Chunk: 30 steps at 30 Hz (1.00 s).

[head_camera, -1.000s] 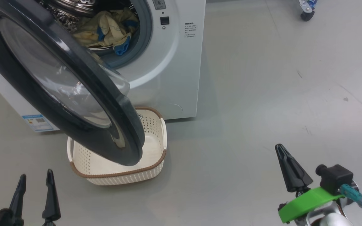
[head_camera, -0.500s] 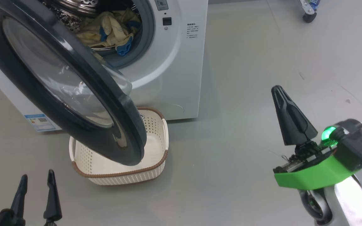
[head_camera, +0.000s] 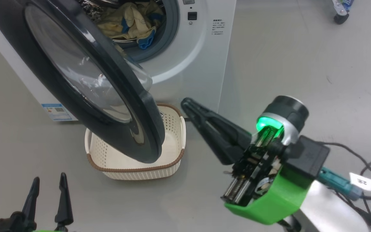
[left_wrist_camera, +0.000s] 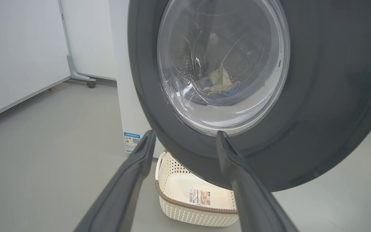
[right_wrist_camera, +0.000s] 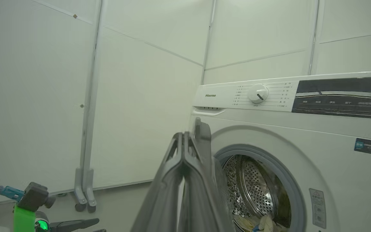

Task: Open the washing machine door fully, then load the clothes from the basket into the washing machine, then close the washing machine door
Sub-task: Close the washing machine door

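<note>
The washing machine (head_camera: 198,61) stands at the top of the head view, its door (head_camera: 118,106) swung out over the basket (head_camera: 172,161). Pale yellow clothes (head_camera: 130,21) with blue trim lie in the drum. In the left wrist view the basket (left_wrist_camera: 172,180) shows a bare floor with a sticker, and the clothes (left_wrist_camera: 221,83) appear through the door (left_wrist_camera: 317,129) glass. My left gripper (head_camera: 49,178) (left_wrist_camera: 185,140) is open and holds nothing, low in front of the door. My right gripper (head_camera: 187,103) (right_wrist_camera: 184,135) is shut and holds nothing, its tip close to the door's free edge, above the basket's right side.
White panel walls (right_wrist_camera: 140,96) stand behind and beside the washing machine (right_wrist_camera: 285,129). A wheeled stand foot (right_wrist_camera: 85,196) (left_wrist_camera: 90,84) sits near the washer's far side. A caster (head_camera: 340,17) is at the far right. Grey floor (head_camera: 301,71) lies open to the right.
My right gripper, still shut, has risen and swung left, from pointing up at the lower right to pointing at the door's edge. The head camera has shifted. My left gripper keeps its place.
</note>
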{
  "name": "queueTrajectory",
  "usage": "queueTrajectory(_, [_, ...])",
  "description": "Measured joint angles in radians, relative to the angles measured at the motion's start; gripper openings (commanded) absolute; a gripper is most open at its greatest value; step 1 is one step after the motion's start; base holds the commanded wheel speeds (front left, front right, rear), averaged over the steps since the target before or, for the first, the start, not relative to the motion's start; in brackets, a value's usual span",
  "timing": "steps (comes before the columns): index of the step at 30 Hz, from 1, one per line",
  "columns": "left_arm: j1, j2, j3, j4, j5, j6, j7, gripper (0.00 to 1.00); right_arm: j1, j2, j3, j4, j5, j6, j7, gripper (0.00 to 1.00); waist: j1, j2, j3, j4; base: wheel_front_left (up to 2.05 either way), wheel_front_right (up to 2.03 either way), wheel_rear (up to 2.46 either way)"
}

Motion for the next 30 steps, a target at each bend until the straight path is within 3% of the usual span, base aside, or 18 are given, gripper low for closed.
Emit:
queueTrajectory(3, [-0.009,-0.004,-0.009,0.002,-0.003,0.000,0.000,1.00,-0.026,0.000,0.064,0.013,0.014,0.000,0.005,0.00,0.0000,0.0000,0.008,0.015,0.00,0.00,0.00])
queueTrajectory(10, [-0.053,-0.021,-0.032,0.004,-0.010,0.000,0.000,1.00,-0.097,-0.001,0.332,0.114,0.088,0.000,0.017,0.00,0.0000,0.0000,0.055,0.080,0.00,0.00,0.00])
queueTrajectory(14, [-0.074,-0.031,-0.039,0.005,-0.019,0.000,0.000,1.00,-0.100,-0.004,0.408,0.174,0.111,0.000,0.016,0.00,0.0000,0.0000,0.085,0.108,0.00,0.00,0.00])
queueTrajectory(20, [-0.100,-0.041,-0.042,0.005,-0.020,0.000,0.000,1.00,-0.105,-0.016,0.412,0.266,0.123,0.000,0.001,0.00,0.0001,0.0000,0.136,0.136,0.00,0.00,0.00])
queueTrajectory(30, [-0.151,-0.061,-0.047,0.009,-0.039,0.000,0.000,1.00,-0.105,-0.031,0.323,0.384,0.112,0.000,-0.019,0.00,0.0001,0.0000,0.210,0.156,0.00,0.00,0.00])
